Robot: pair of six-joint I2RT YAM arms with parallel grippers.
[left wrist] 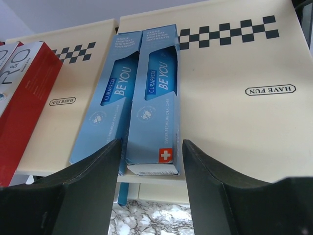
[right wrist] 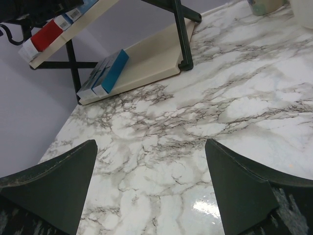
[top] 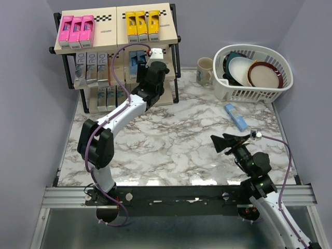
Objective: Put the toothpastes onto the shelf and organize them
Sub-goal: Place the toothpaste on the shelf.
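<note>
Cardboard like this is probably light and stiff, but glossy and easy to dent, so I would take it gently across its two long sides, near the middle. The light blue carton (left wrist: 156, 98), with white letters and a small red square at its near end, lay on the middle board of the shelf (left wrist: 234, 122), touching a second blue carton (left wrist: 105, 107) on its left. The left hand (left wrist: 151, 143) stood released around it, not pressing. The right hand (right wrist: 150, 142) hung wide apart and empty over the surface (right wrist: 195, 98).
</note>
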